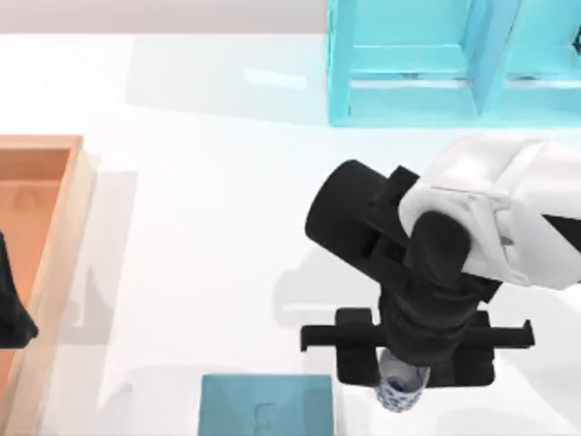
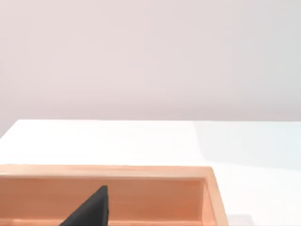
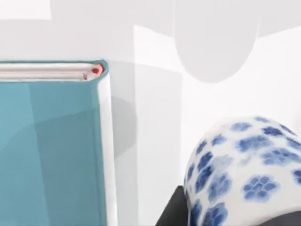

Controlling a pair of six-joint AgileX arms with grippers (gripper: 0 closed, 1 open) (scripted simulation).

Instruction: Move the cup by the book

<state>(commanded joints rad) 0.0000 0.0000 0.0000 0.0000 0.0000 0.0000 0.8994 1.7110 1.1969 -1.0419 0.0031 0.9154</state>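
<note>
peeking out under the right gripper point(image 1: 406, 374), the cup point(image 1: 400, 389) sits right at its fingers; whether they clamp it i cannot tell. cup is white with blue flower blotches, near table edge, just right of the teal book point(image 1: 267, 406), a gap between. right arm reaches down from the right, wrist pointing near. left gripper point(image 1: 13, 304) parked over the orange tray point(image 1: 54, 191), far left.

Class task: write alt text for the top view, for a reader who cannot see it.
The right pincer hangs over the blue-patterned cup just right of the teal book. An orange tray lies at the left edge, with a cyan shelf behind.
</note>
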